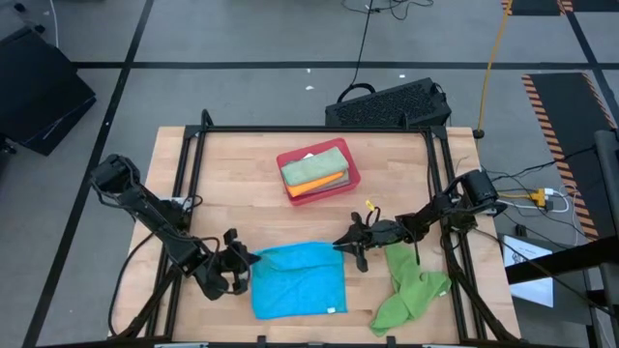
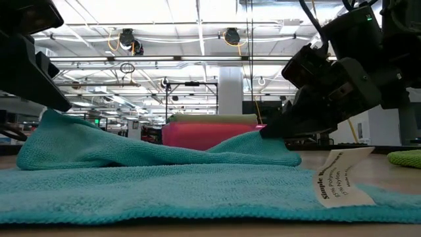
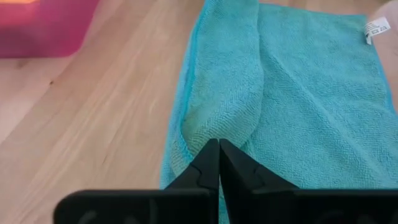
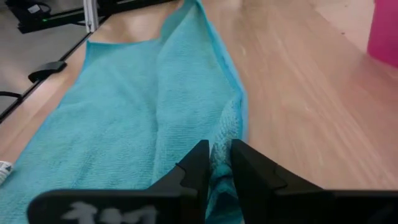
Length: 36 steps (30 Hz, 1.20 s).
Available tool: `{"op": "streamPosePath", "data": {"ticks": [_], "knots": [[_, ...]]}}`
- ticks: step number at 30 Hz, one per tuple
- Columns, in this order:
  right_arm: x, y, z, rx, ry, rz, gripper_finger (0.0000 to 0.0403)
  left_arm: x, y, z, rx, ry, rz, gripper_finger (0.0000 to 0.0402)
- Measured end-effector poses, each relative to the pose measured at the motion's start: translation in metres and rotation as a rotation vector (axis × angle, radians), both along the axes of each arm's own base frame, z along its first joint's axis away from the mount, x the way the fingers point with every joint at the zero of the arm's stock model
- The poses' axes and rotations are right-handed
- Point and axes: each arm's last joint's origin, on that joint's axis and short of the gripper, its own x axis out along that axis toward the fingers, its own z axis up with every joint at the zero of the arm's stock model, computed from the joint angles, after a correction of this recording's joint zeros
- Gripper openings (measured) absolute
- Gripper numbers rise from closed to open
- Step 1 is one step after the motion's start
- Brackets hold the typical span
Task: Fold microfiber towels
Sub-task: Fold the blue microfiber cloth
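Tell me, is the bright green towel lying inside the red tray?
No, the bright green towel lies crumpled on the bare table near the front right corner, while the red tray further back holds other folded towels.

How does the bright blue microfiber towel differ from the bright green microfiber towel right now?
The bright blue microfiber towel lies spread mostly flat at the table's front centre; the bright green microfiber towel sits crumpled at the front right. The left gripper and right gripper each pinch one of the blue towel's far corners; the green one is untouched. Both are soft cloths, neither yet folded.
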Motion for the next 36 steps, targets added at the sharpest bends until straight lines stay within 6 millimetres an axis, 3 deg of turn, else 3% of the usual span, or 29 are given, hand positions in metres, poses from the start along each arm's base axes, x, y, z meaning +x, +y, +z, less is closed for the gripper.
{"op": "streamPosePath", "data": {"ticks": [6,16,20,24,31,36], "knots": [[0.000,0.000,0.001,0.004,-0.010,0.004,0.0061,-0.001,0.001,-0.001,-0.019,0.017,0.011,0.0033],[0.000,0.000,0.001,-0.009,-0.013,0.009,0.0061,-0.004,0.008,-0.004,0.013,0.029,0.100,0.0226],[0.000,0.000,0.001,-0.005,-0.012,0.006,0.0062,-0.005,0.012,-0.011,-0.056,0.049,0.117,0.0261],[0.000,0.000,0.002,-0.016,-0.017,-0.010,0.0062,-0.004,0.012,-0.014,-0.068,0.055,0.112,0.0220],[-0.001,0.000,0.017,-0.034,-0.035,-0.004,0.0078,0.000,0.008,-0.012,-0.012,0.014,0.030,0.0023],[-0.012,0.005,0.028,-0.055,0.048,0.047,0.0117,0.005,0.001,-0.003,0.030,-0.075,-0.043,0.0019]]}}
